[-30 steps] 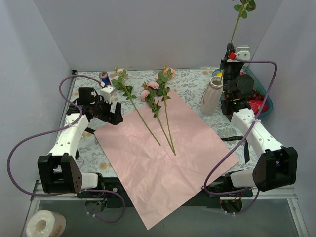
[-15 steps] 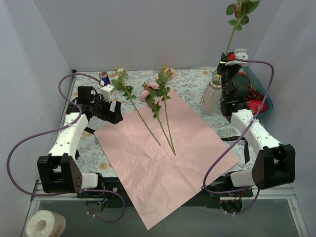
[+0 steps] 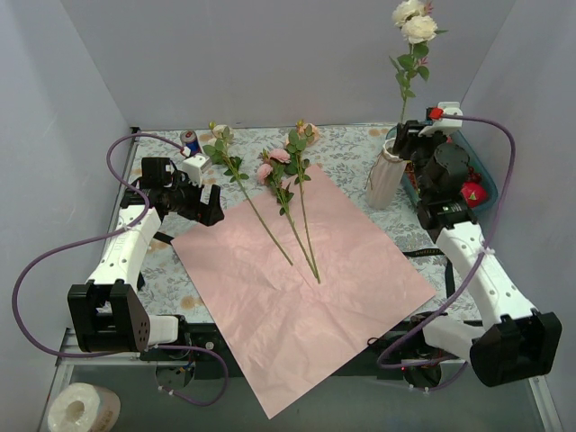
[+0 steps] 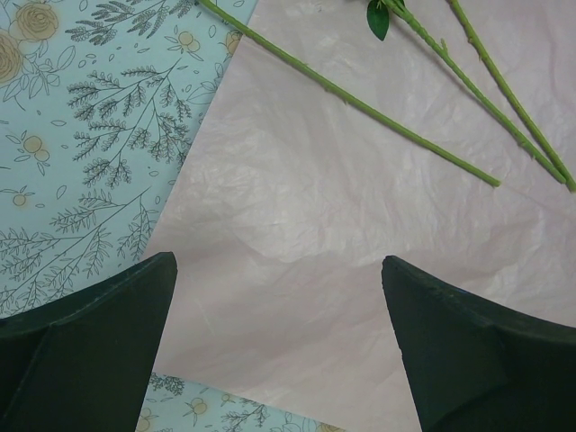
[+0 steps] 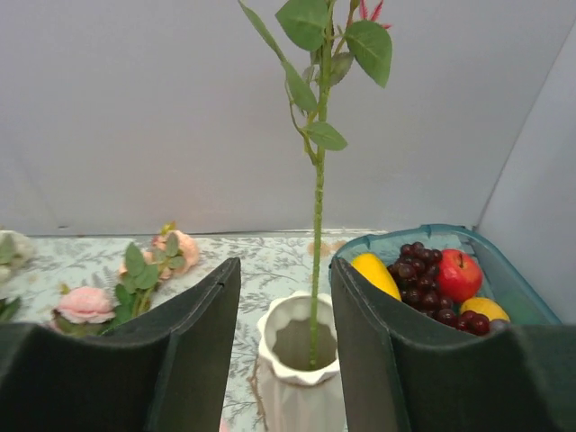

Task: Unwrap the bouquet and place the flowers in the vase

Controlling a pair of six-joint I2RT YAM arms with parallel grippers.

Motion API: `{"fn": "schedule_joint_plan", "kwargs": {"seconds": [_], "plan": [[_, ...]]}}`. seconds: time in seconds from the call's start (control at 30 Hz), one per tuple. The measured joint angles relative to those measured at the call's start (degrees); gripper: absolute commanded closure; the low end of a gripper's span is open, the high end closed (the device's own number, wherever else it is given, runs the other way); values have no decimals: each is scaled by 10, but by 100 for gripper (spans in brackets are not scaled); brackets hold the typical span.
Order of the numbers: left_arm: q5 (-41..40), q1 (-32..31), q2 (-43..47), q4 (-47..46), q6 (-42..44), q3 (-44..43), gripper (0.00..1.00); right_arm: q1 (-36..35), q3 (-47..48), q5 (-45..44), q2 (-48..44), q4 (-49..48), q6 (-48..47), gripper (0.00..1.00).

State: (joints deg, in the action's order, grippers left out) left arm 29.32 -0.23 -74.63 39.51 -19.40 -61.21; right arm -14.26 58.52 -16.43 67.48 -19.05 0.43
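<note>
1. The small whitish-grey ribbed ceramic vase [image 3: 385, 180] stands upright at the far right of the table [image 3: 351, 148], which is covered by a pale blue floral cloth. It is just beside a teal fruit bowl [image 5: 508, 281] holding dark grapes, a red apple and yellow fruit.
2. One long-stemmed white rose [image 3: 402, 85] stands upright in the vase. Its green stem goes down through the narrow neck and its blooms are high above.
3. The right pincer [image 5: 283, 270] hovers at the vase's mouth, released. Its two dark fingers stand apart on either side of the stem, which passes between them without being pinched.
4. The large pink paper sheet [image 3: 297, 288] lies spread flat over the middle of the table, with one corner reaching past the near edge.
5. Three more long green-stemmed roses [image 3: 290, 211] lie across the sheet. Their stem ends rest on the paper, and their leaves and pink, peach and pale blooms lie on the cloth beyond its far edge.
6. The left pincer [image 3: 209, 205] hangs over the sheet's left corner, spread wide and grasping nothing. Its wrist view shows only paper and cloth between the fingers.
7. A small blue-red drink can [image 3: 190, 141] stands at the far left of the table, near the leftmost bloom.
</note>
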Motion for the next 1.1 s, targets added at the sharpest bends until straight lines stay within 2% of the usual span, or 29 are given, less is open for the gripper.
{"fn": "schedule_joint_plan", "kwargs": {"seconds": [0.23, 0.4, 0.57, 0.7, 0.93, 1.1], "plan": [[1, 0, 0, 0, 0, 0, 2, -3, -31, 146, -113, 27, 20, 50], [1, 0, 1, 0, 0, 0, 2, -43, -29, 222, -118, 60, 11, 50], [0, 0, 3, 0, 0, 0, 2, -123, -29, 250, -100, 86, -11, 47], [0, 0, 5, 5, 0, 0, 2, -176, -28, 271, -34, 92, -15, 48], [0, 0, 6, 9, 1, 0, 2, -229, -20, 252, 170, 110, -5, 46], [-1, 0, 6, 12, 2, 0, 2, -271, 56, 228, 315, 142, -8, 42]]}}
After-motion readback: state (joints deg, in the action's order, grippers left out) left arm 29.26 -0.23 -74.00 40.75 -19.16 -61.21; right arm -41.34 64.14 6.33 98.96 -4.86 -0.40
